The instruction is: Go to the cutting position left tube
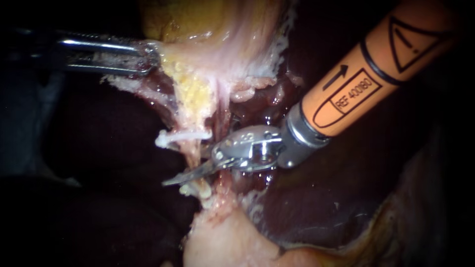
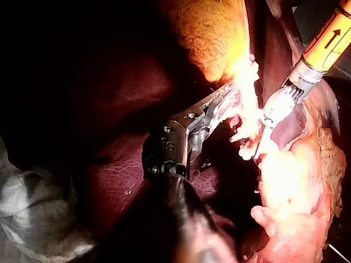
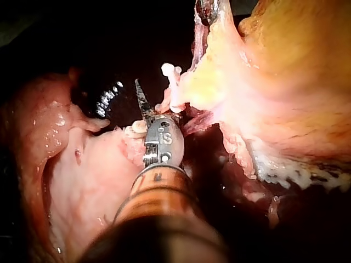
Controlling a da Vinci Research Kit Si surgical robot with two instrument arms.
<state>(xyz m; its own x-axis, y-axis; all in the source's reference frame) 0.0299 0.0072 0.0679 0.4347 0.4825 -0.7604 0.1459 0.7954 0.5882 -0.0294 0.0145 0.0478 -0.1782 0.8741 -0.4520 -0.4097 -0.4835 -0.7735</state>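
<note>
Across the tube (between clips), right instrument, left instrument clamping tissue

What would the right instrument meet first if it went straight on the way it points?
The right instrument already reaches across the clipped tube. Beyond its tip only dark space shows, so the way looks free, though depth there is unclear.
</note>
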